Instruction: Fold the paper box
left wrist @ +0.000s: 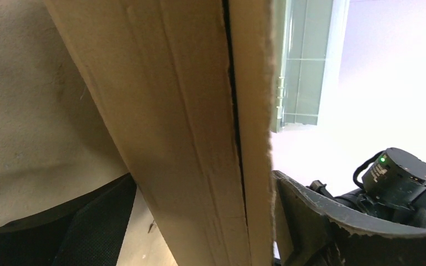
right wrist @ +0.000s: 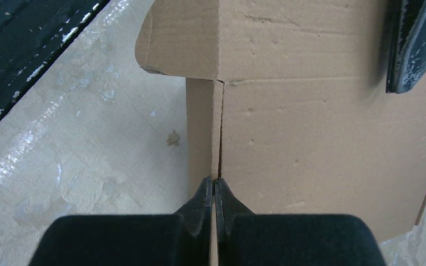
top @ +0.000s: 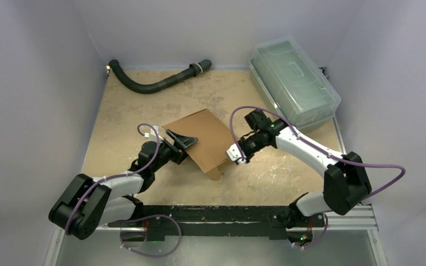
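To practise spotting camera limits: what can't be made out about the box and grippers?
Top view: paper box underside, hidden by its own panel.
Left wrist view: left gripper contact, blocked by cardboard.
Right wrist view: whether right gripper pinches cardboard, tips hide it.

- Passable: bare table (top: pixel 116 127) left of cardboard box (top: pixel 202 136).
- Blocked at far left by black hose (top: pixel 155 83).
- Blocked at far right by plastic bin (top: pixel 294 83).
- Between box and bin: crossed by right arm (top: pixel 305 147).
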